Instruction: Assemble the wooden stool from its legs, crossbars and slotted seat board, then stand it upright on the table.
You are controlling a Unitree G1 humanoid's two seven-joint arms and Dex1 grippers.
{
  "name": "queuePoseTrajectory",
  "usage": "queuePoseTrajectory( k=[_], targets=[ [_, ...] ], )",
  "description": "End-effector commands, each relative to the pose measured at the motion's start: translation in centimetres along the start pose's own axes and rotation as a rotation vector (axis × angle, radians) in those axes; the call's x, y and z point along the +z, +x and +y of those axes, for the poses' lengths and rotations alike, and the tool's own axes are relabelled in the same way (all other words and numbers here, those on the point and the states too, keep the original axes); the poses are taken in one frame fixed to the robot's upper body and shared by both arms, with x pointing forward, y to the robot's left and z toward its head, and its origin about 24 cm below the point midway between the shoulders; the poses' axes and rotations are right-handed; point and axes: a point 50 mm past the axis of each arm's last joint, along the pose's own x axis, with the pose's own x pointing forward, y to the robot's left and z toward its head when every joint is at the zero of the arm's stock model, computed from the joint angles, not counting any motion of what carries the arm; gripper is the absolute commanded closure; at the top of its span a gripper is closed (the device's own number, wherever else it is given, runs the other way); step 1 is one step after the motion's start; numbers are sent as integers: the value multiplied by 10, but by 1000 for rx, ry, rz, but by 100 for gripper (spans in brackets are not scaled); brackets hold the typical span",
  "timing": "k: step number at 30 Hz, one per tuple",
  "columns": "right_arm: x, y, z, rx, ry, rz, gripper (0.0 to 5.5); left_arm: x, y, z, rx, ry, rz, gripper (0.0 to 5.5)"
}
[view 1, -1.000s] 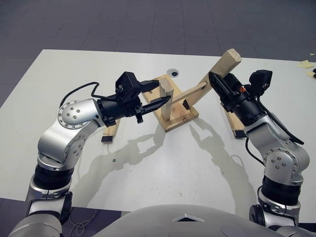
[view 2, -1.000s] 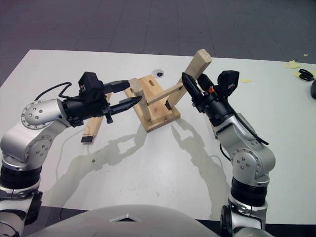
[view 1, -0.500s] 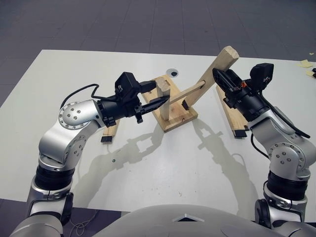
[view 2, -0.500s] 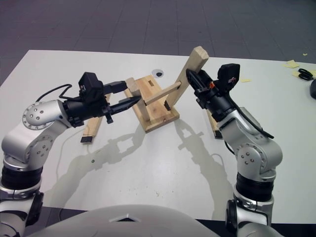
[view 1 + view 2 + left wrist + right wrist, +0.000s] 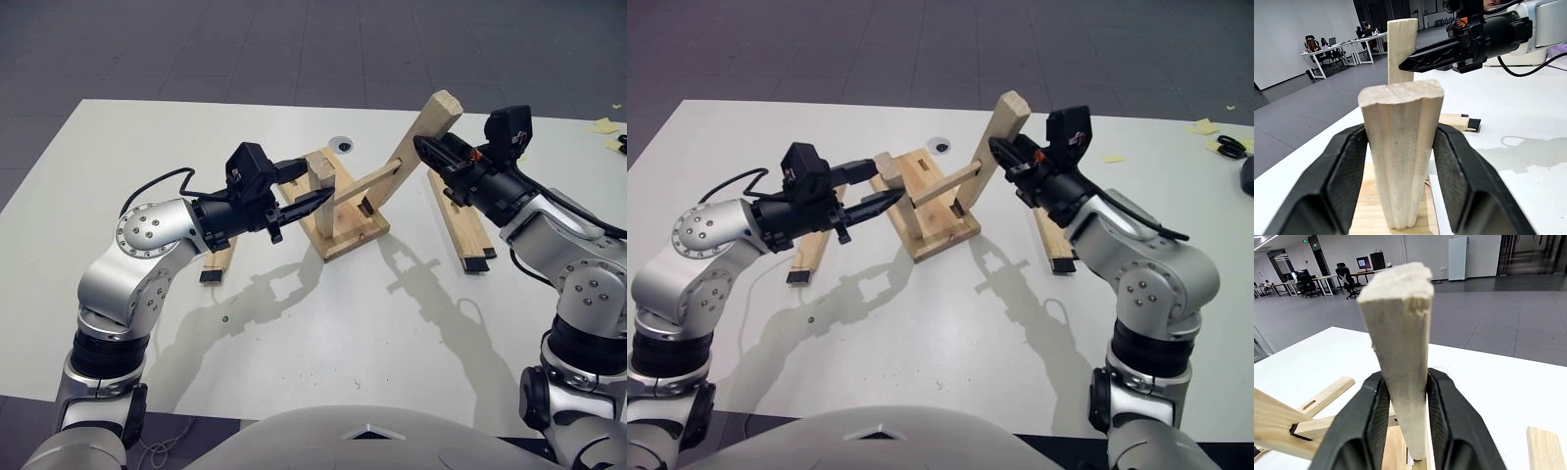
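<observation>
White table [image 5: 118, 176], head view: the seat board [image 5: 348, 235] lies flat, an upright leg [image 5: 325, 201] on it, linked by a crossbar [image 5: 370, 179] to a tilted leg [image 5: 431, 117]. Left wrist view: left gripper [image 5: 1400, 129] closed around the upright leg. Right wrist view: right gripper [image 5: 1403, 377] clamps the tilted leg.

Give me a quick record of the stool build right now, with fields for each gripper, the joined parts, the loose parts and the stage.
Left gripper: shut on the upright leg, standing on the seat board
Right gripper: shut on the tilted leg, upper part
Joint: crossbar links the two legs
Loose: left loose piece and right loose piece, flat on the table
Stage: partly assembled, seat board lying flat, stool not yet upright
</observation>
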Motion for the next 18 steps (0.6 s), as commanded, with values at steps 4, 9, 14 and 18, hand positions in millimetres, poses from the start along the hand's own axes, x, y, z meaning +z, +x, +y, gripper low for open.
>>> queuePoseTrajectory(
  k=[4, 9, 14, 18],
  targets=[
    [-16, 3, -12, 43, 137, 224, 447, -6, 2, 0, -13, -1, 26, 346],
    [-7, 4, -15, 51, 69, 264, 447, -6, 3, 1, -11, 3, 27, 346],
    [-4, 5, -10, 82, -24, 295, 448, -7, 2, 2, -7, 15, 34, 346],
    [-18, 3, -2, 110, -35, 335, 448, -6, 3, 2, -6, 16, 31, 346]
  ],
)
